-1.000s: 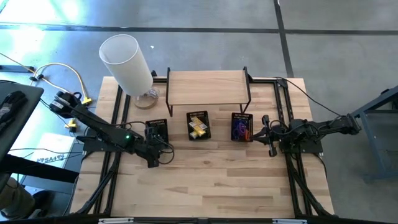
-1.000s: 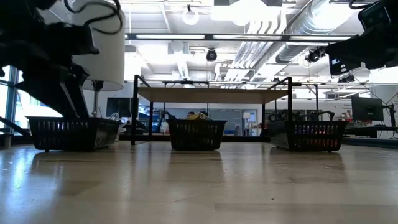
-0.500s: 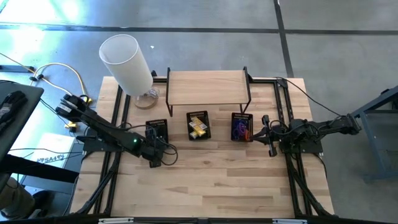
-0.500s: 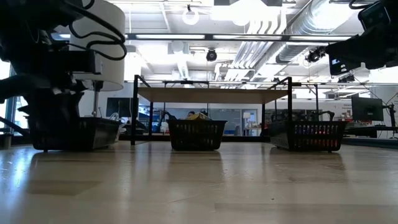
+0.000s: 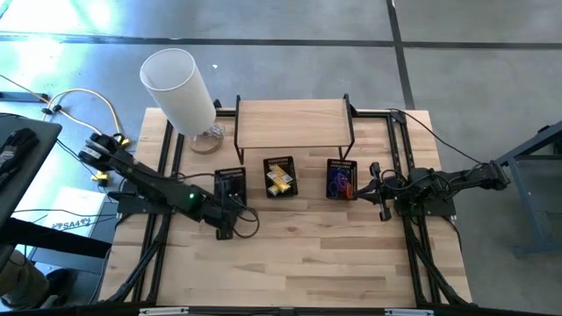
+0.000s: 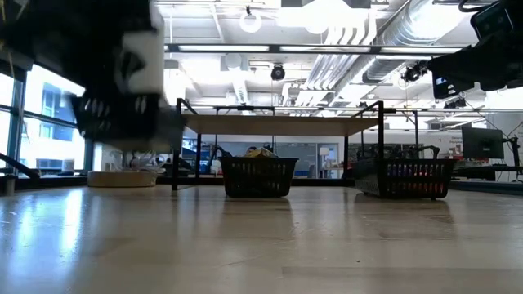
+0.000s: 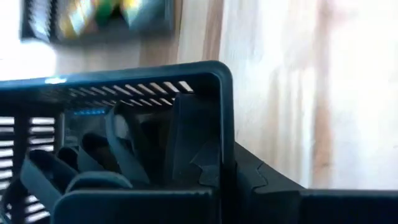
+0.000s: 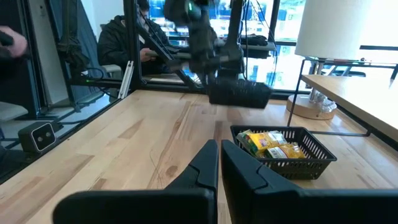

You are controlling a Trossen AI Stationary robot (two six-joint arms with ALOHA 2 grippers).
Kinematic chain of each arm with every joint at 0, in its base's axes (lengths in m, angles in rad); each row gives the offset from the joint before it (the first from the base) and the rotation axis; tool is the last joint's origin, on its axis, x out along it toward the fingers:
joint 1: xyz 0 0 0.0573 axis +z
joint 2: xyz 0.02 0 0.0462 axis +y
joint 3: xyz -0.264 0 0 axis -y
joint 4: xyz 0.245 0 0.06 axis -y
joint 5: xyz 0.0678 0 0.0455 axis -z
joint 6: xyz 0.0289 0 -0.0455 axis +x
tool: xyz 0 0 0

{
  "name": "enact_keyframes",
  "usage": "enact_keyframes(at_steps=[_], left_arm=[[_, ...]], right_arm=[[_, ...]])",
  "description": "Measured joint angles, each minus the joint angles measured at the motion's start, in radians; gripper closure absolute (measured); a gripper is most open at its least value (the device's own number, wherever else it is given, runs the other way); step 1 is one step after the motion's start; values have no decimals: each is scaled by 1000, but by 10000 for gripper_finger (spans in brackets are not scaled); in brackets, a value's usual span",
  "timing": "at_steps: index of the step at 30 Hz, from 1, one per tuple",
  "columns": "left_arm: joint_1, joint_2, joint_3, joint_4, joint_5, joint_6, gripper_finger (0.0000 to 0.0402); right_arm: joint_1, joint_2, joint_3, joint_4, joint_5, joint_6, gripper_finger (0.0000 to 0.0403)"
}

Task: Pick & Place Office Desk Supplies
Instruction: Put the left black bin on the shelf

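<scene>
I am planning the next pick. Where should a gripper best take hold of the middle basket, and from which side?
Probably the rim of the middle basket, on the wall facing the open table, coming from above with one finger inside and one outside. The top is open, the wall is thin and upright, and the shelf stands close behind.

Black slotted basket (image 7: 143,87) with dark clips (image 7: 93,168), close up
</scene>
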State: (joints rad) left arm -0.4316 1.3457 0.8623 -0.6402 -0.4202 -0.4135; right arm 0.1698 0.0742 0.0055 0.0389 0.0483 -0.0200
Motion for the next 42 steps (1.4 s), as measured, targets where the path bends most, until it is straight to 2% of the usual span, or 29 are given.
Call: enact_keyframes(at_steps=[6,11,19,24,26,33,36,42], left_arm=[[45,0,244,-176,3,146,400],[142,0,378,-247,2,289,401],[415,16,493,-245,144,556,401],[599,93,560,-222,253,687,401],[664,143,591,-219,314,711,401],[810,262,650,-253,363,735,401],[840,278,650,-267,399,741,401],[840,286,651,-274,384,744,401]], right_arm=[[0,0,0,-1,0,0,395],[0,0,0,-1,0,0,395],[0,0,0,-1,0,0,395],[0,0,0,-3,0,-1,395],[0,0,0,-3,0,-4,395],[0,0,0,-4,0,-4,395],[0,0,0,-4,0,-4,395],[0,0,0,-4,1,-4,395]])
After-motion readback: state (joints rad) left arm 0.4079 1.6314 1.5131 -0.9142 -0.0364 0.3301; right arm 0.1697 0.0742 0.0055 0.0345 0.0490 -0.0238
